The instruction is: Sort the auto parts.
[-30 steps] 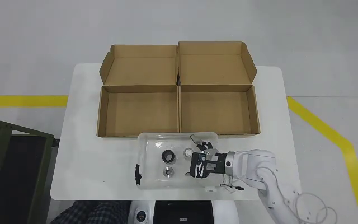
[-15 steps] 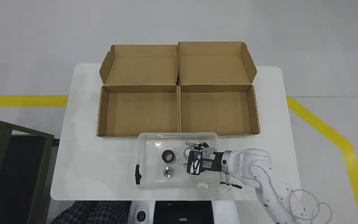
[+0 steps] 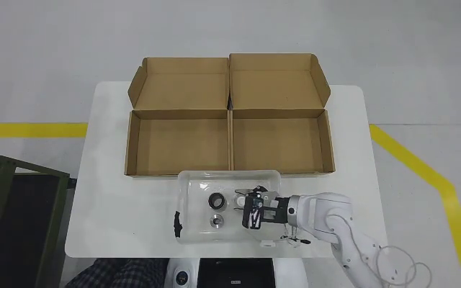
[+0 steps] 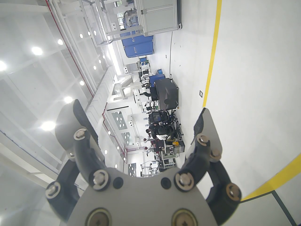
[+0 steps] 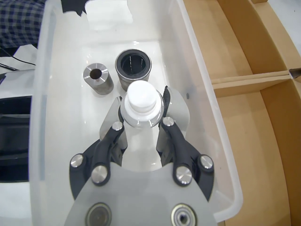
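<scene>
Since the earlier frames the right gripper (image 5: 142, 97) had slid a little to the left inside the clear bin (image 5: 200, 55). The left gripper (image 4: 140, 106) pointed out at the room, fingers apart, holding nothing. Nothing was sorted yet, I judged: the left box (image 3: 180, 147) and the right box (image 3: 277, 144) held no parts. The steel cylinder (image 5: 98, 78) and the black-lined bushing (image 5: 133, 68) stood in the bin. Just right of them was the white-capped part (image 5: 141, 95), with the right gripper apparently clamped on it. Its base was hidden, so I could not tell whether it was lifted.

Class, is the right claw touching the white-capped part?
Touching. The right wrist view shows the right claw closed against both sides of the white-capped part.
</scene>
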{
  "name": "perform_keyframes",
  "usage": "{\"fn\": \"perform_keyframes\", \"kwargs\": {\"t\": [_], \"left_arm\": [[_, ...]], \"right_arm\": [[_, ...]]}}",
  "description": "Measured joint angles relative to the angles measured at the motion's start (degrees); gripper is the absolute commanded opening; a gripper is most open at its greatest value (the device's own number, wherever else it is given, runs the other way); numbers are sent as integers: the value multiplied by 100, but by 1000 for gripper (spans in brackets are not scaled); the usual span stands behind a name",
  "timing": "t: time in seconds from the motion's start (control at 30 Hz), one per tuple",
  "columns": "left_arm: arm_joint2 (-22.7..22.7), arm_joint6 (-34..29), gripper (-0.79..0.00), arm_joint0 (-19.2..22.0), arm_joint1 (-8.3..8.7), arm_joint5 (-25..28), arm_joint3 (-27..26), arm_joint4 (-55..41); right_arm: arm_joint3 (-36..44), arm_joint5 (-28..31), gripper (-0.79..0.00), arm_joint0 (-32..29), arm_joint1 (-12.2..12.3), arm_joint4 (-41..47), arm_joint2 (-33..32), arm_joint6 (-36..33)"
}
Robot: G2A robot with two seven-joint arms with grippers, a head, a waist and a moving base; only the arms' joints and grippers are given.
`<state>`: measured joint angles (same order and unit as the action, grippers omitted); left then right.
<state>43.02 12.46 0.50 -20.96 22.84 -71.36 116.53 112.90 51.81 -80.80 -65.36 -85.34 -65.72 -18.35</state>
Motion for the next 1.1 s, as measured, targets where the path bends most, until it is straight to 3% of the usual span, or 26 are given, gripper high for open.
{"fn": "perform_keyframes", "kwargs": {"t": [0.27,0.5,0.8,1.1], "left_arm": [[0,0,0,0,0,0,0,0],[0,0,0,0,0,0,0,0],[0,0,0,0,0,0,0,0],[0,0,0,0,0,0,0,0]], "right_arm": [[312,188,-785,-221,82,694,-411,728],[305,-61,-785,-282,105,1668,-756,1303],[235,-460,-785,-259,125,2795,-1107,1474],[210,-606,-785,-273,148,3355,-1274,1480]]}}
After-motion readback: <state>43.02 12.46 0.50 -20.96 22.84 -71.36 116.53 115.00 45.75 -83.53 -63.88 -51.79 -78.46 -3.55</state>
